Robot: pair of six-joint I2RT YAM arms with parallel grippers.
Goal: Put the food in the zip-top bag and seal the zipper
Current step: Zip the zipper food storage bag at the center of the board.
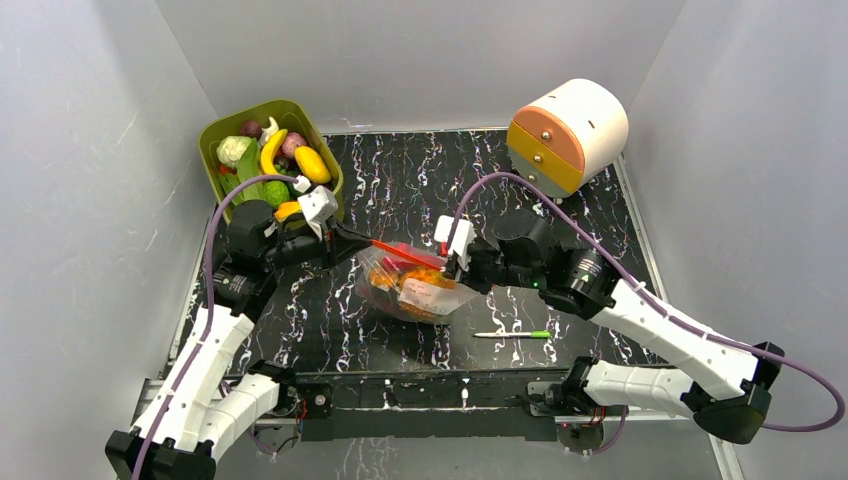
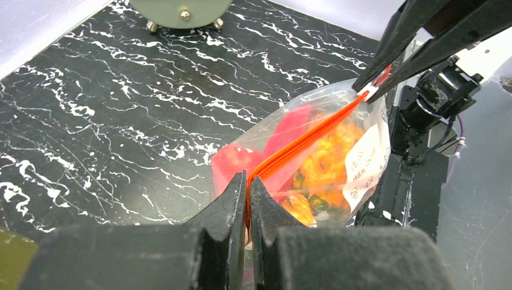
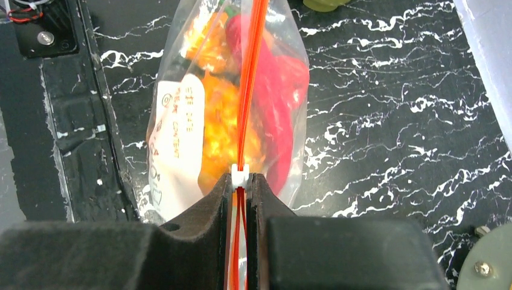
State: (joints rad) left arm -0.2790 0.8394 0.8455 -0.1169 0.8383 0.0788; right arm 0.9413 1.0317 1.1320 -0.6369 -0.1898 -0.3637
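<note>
step: sealing, by the look of it. The food (image 3: 284,78) is inside the bag (image 1: 415,295), so only the zipper (image 2: 308,142) is left.
left gripper (image 2: 248,181): clamped tight on one end of the zipper
right gripper (image 3: 241,180): pinched on the zipper's slider, a white tab (image 3: 240,176) right at its fingertips
how to do it well: hold the strip taut and straight, anchor one end, and run the other grip along the line without twisting. Pulling too hard could yank it free.
bag spot: middle of the top view, strung between the grippers, belly hanging above the table (image 1: 420,170)
bag look: clear and crinkly, bulging with red and orange pieces, white label (image 3: 181,127) on the side
zipper look: thin orange-red line. The tracks look pressed together, but can't tell if it's fully shut.
nearby: pen (image 1: 512,334) at the lower right of the bag, bin (image 1: 283,103) of more toys at the upper left
</note>
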